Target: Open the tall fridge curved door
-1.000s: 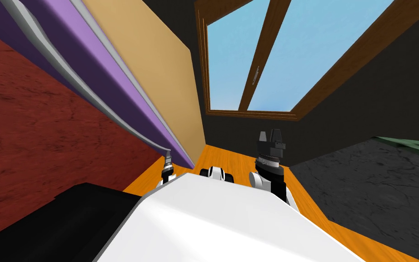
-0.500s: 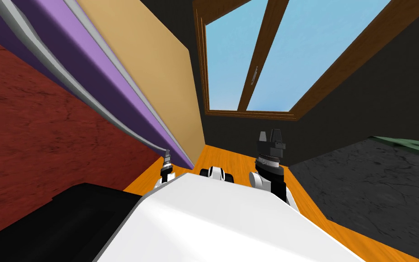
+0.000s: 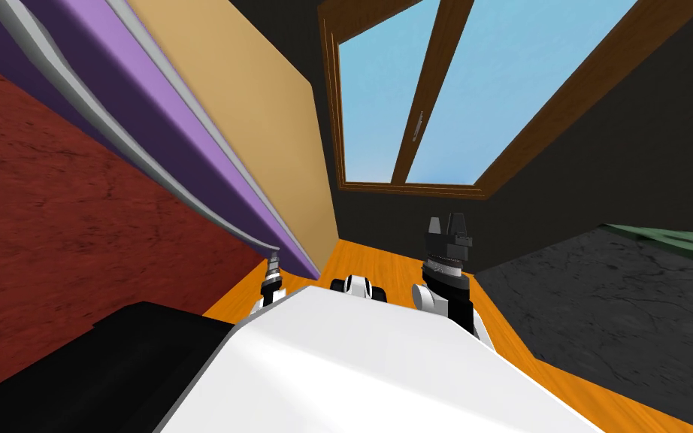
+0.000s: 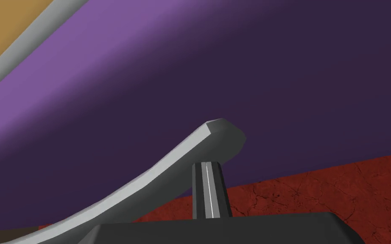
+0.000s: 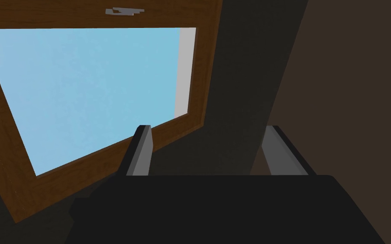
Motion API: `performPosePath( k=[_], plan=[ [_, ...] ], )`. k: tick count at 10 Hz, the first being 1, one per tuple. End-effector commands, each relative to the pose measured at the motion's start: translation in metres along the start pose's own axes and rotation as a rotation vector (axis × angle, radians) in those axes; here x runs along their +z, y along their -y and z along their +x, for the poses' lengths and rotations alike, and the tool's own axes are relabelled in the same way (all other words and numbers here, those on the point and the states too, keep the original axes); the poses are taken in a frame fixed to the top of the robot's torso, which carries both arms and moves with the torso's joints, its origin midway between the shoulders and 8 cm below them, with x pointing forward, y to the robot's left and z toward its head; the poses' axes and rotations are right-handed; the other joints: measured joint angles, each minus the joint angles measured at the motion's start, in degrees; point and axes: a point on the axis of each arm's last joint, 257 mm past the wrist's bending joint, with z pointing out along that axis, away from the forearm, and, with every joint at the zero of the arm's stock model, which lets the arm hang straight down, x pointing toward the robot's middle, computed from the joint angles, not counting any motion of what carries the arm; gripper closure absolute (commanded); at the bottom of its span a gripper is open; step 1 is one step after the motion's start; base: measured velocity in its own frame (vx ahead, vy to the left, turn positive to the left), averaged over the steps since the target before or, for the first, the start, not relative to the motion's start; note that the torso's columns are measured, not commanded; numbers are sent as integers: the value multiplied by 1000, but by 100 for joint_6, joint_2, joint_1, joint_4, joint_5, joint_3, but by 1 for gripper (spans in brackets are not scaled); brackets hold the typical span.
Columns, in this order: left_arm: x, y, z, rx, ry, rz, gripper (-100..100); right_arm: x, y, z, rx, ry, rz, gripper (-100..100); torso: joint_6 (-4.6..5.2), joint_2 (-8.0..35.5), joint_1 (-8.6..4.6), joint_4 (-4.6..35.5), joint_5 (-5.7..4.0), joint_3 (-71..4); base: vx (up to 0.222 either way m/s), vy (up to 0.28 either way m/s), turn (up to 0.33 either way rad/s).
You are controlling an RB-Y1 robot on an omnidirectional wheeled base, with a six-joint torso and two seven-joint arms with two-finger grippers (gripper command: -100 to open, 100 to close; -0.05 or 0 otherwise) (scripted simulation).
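The tall fridge's curved purple door (image 3: 187,143) slants across the left of the head view, with a long grey handle (image 3: 123,143) running down it. My left gripper (image 3: 274,263) sits at the handle's lower end. In the left wrist view its fingers (image 4: 207,186) are pressed flat together, shut with nothing between them. Their tips rest just under the handle's rounded end (image 4: 222,135), in front of the purple door (image 4: 275,63). My right gripper (image 3: 446,223) is raised to the right of the fridge; its fingers (image 5: 141,148) stand open and hold nothing.
A tan panel (image 3: 247,113) adjoins the fridge door. A dark red surface (image 3: 52,248) lies to the left of the handle. Ahead is a brown-framed window (image 3: 413,90) above an orange floor (image 3: 382,263). A dark grey slab (image 3: 623,301) stands at the right.
My left gripper's fingers have stayed shut at the handle's lower end. The head view has shifted slightly. The right arm has not moved.
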Motion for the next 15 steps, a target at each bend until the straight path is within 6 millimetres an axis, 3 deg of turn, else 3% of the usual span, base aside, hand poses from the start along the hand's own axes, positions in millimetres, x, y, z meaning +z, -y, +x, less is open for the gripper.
performPosePath(
  k=[1, 8, 15],
  plan=[
    [9, -8, -28, 51, -9, -21, -100, 0, 0, 0, 0, 0, 0, 0, 1, 1, -4, 1, -1, 1, 22, -91, -21],
    [32, -21, -101, 186, -33, -81, -100, 0, 0, 0, 0, 0, 0, 0, 1, 8, 9, 3, 3, 6, 9, -72, -21],
    [50, -20, -155, 287, -46, -123, -100, 0, 0, 0, 0, 0, 0, 0, 1, 7, 17, 2, 5, 5, 9, -56, -17]
  ],
)
